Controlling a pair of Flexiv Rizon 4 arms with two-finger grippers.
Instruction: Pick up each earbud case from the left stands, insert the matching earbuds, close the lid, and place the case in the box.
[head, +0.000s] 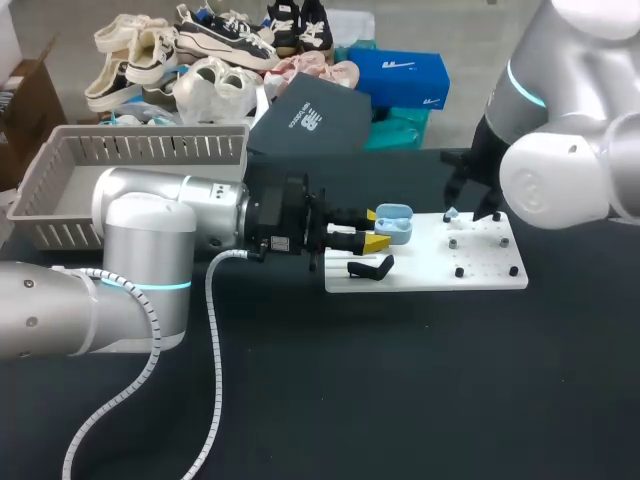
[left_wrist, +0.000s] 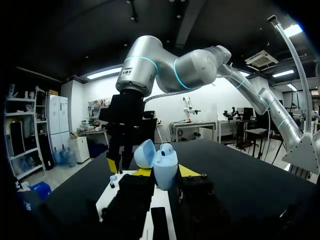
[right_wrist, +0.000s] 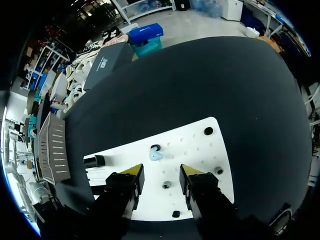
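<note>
The left gripper (head: 374, 229) was clamped on the pale blue case (left_wrist: 164, 169), one finger on each side, and the case's lid stood open. The right gripper (right_wrist: 161, 172) hung open over the white board (right_wrist: 200, 150) on the worktop (right_wrist: 200, 85), holding nothing. A blue earbud (right_wrist: 156, 155) lay on the board just ahead of the gap between its fingers. The grey box (head: 60, 190) sat beside the left arm, well behind its gripper.
</note>
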